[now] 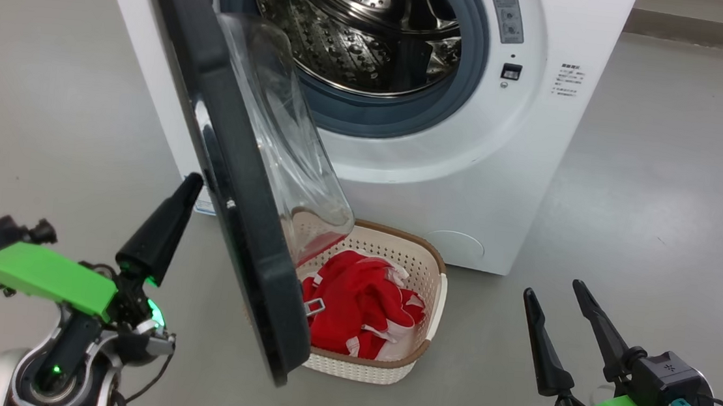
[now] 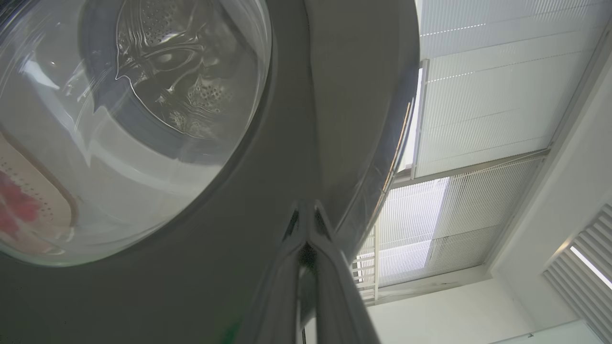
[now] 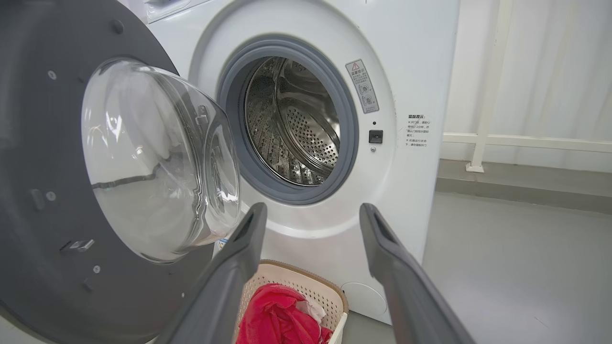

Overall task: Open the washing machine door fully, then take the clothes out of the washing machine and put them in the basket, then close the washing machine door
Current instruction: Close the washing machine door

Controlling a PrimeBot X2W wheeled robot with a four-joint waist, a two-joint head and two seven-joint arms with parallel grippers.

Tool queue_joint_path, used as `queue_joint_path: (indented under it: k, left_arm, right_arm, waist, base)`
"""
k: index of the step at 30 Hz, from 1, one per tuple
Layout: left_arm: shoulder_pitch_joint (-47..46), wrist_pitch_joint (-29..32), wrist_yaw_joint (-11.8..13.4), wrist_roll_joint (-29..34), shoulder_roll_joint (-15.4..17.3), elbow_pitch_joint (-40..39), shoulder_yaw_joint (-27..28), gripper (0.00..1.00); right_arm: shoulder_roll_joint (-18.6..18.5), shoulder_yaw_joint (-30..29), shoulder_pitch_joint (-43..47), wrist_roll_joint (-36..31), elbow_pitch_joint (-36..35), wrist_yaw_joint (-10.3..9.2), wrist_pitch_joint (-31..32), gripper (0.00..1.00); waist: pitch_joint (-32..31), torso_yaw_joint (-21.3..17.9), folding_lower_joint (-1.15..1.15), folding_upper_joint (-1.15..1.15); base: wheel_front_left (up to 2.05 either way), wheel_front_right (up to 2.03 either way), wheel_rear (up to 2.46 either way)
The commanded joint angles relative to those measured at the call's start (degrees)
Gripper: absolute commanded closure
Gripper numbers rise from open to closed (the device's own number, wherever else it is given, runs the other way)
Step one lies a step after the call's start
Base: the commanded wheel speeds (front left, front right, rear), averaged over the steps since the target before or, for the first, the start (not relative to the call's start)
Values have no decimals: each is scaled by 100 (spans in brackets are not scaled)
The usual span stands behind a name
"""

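At 4 o'clock, right gripper (image 1: 553, 289) spread wide, holding nothing. At 8 o'clock, left gripper (image 1: 192, 181) pinched shut, empty, tip right beside the washing machine door (image 1: 234, 231). Door-closing time: needs a push toward 1 o'clock. At 6 o'clock, clothes (image 1: 359, 307) in the basket (image 1: 437, 295), under the door, maybe in its way. At 12, washing machine (image 1: 535, 166), drum (image 1: 350, 38) bare.

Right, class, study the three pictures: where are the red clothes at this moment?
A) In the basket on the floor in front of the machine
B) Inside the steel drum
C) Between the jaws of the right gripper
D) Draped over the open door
A: the clothes lie heaped in the basket, and the drum of the washing machine shows only bare steel.
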Motion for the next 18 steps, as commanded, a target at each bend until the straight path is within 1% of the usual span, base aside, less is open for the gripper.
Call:
queue_joint_path:
  k: [1,8,18]
  left_arm:
    - [-300,38,17,-25,74,-177,135,100]
    - [-363,60,-27,-29,74,-118,8,100]
    - [-455,-71,-84,72,73,-83,-67,100]
  right_arm:
    - [-45,129,-260,-15,-114,28,-36,0]
    - [-45,153,-325,31,-94,28,-36,0]
    - [-45,115,-371,80,-94,28,-36,0]
  waist:
    - [33,-55,0,0]
    - [80,-289,0,0]
    - [213,-721,0,0]
  base:
    - [0,0,0]
    - [0,0,0]
    - [0,0,0]
